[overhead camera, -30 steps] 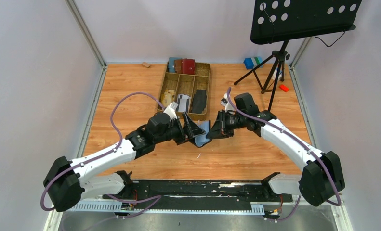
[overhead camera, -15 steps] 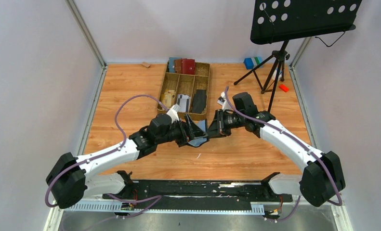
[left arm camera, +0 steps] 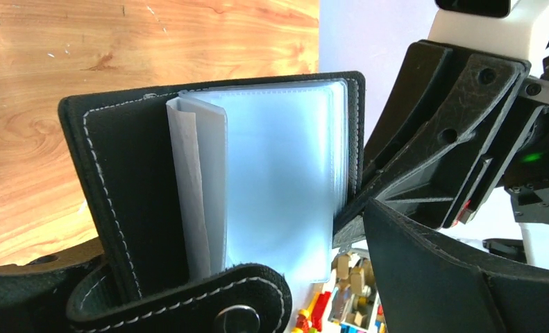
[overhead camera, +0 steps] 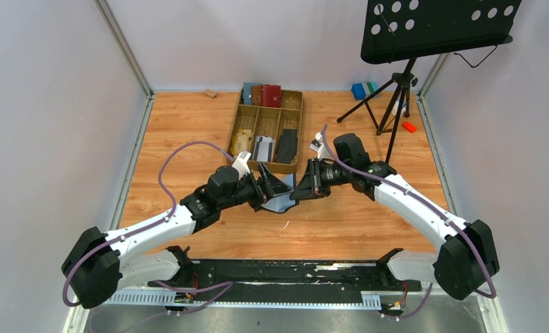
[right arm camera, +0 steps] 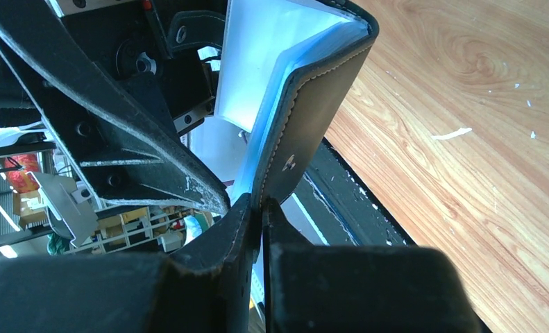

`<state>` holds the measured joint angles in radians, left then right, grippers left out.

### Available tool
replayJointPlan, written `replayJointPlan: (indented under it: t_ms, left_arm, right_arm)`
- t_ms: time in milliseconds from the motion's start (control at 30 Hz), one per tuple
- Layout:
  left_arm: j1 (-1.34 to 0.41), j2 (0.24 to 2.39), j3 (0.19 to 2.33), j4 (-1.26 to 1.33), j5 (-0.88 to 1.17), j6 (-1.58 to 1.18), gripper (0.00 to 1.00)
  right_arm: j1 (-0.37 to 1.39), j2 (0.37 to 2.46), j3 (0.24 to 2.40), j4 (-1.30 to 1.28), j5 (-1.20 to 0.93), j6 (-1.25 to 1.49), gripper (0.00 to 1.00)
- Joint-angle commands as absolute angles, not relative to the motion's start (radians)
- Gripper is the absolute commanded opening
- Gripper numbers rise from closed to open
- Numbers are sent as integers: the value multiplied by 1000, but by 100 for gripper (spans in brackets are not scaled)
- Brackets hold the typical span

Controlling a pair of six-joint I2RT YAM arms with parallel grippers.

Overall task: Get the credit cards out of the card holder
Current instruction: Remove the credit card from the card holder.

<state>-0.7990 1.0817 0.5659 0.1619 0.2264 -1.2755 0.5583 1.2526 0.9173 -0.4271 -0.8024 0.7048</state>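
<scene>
Just off the near edge of the wooden tray (overhead camera: 237, 125), the card holder (overhead camera: 282, 200) is held open, its black cover spread and its grey-blue sleeve pages (left arm camera: 278, 173) fanned out. The right gripper (overhead camera: 301, 189) pinches 1 cover edge tight between its 2 fingers; the right wrist view shows the stitched leather caught there. The left gripper (overhead camera: 270, 186) is spread wide, with the holder's other cover and closure tab (left arm camera: 243, 312) between its 2 fingers. Whether either finger touches the leather I cannot tell. Pale credit cards (overhead camera: 262, 148) lie in the tray's near middle compartment, just beside a long black flat piece (overhead camera: 287, 144). Red, brown and blue wallets (overhead camera: 261, 94) stand at the tray's far end.
</scene>
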Motion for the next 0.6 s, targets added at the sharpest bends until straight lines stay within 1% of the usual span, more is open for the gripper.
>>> replayJointPlan:
  t_ms: [0,167,233,300,400,467,567]
  left_arm:
    - [-779,1074,539,249,240,-1320,100]
    - [-771,1096,545,238,256,-1327,98]
    - [-767,1100,545,238,257,-1333,96]
    - [-765,1108,544,247,261,-1334,91]
    - [-763,1118,552,249,271,-1324,80]
    - [-761,1116,560,236,272,-1314,70]
    - [-755,1093,561,208,258,-1302,50]
  right_arm:
    - [579,1228,957,-357,-855,710,0]
    - [594,1233,967,-342,-861,711,0]
    - [595,1230,970,-341,-861,710,0]
    - [595,1227,972,-341,-861,708,0]
    - [595,1228,970,-341,-854,709,0]
    - [595,1229,963,-340,-846,715,4]
    - [594,1230,953,-331,-834,727,9]
